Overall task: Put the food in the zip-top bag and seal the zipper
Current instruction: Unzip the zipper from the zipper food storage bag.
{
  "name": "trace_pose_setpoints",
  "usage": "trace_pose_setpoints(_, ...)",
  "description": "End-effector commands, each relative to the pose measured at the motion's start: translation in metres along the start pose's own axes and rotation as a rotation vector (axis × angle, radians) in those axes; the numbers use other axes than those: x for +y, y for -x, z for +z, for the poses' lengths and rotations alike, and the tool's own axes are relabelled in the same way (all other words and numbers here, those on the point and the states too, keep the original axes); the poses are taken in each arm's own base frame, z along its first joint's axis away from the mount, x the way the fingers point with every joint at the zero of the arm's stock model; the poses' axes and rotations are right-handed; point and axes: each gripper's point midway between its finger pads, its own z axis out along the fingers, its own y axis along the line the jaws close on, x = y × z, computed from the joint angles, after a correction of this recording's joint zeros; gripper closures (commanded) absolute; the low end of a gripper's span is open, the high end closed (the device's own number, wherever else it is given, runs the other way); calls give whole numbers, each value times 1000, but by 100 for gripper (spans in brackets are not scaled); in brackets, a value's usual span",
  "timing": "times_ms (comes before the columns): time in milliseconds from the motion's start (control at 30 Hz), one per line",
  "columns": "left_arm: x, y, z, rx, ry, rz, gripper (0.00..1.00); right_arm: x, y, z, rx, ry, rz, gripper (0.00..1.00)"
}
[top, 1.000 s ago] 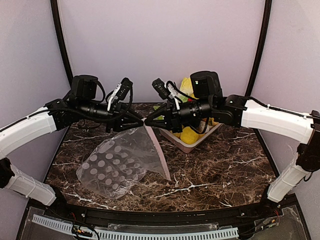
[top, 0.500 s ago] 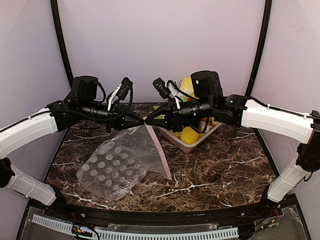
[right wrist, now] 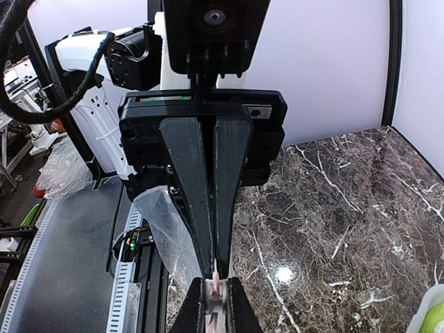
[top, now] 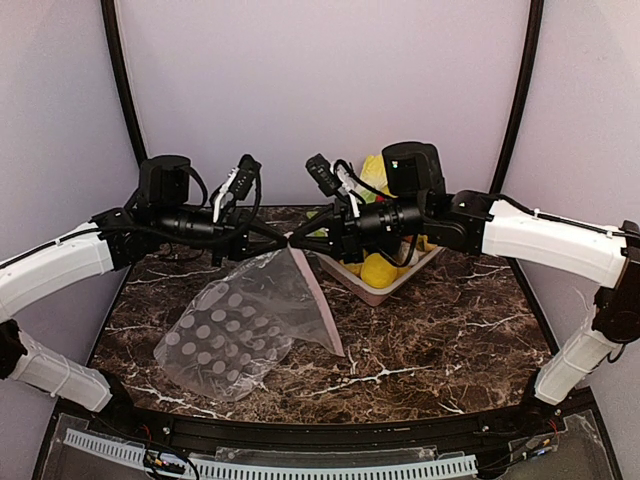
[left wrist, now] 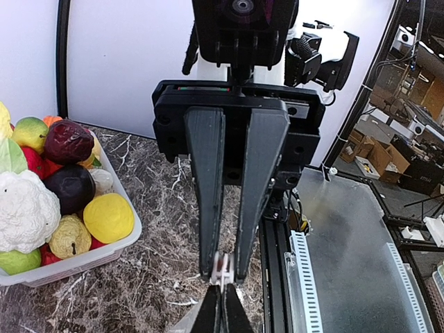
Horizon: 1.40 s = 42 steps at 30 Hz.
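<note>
The clear dotted zip-top bag (top: 228, 325) hangs from its upper corner down onto the marble table. Its pink zipper (top: 318, 305) runs down the right edge. My left gripper (top: 282, 242) and right gripper (top: 298, 243) meet tip to tip, both shut on the zipper's top end. In the left wrist view my left gripper (left wrist: 222, 297) pinches the strip (left wrist: 222, 269) opposite the right fingers (left wrist: 258, 208). In the right wrist view my right gripper (right wrist: 216, 286) holds it (right wrist: 217, 297). The cauliflower (left wrist: 24, 208), lemon (left wrist: 107, 216) and dark purple piece (left wrist: 68, 189) lie in the tray.
The pale tray (top: 385, 293) of toy produce stands at the back right, just behind my right arm, and also shows in the left wrist view (left wrist: 83, 258). The table's black front rail (top: 320, 430) lies below the bag.
My left arm has shifted slightly to the left and the bag has swayed a little. Both grippers stay shut on the zipper's top end.
</note>
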Motion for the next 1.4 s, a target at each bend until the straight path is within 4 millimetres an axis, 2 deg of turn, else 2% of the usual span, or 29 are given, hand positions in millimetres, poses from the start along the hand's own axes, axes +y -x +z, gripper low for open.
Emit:
trace_pose_setpoints(0, -5, 27, -15, -93, 34, 80, 99, -9, -22, 4, 50, -23, 51, 100)
trace_pose_setpoints(1367, 5, 45, -38, -176, 141, 99, 99, -16, -46, 7, 93, -42, 104, 100)
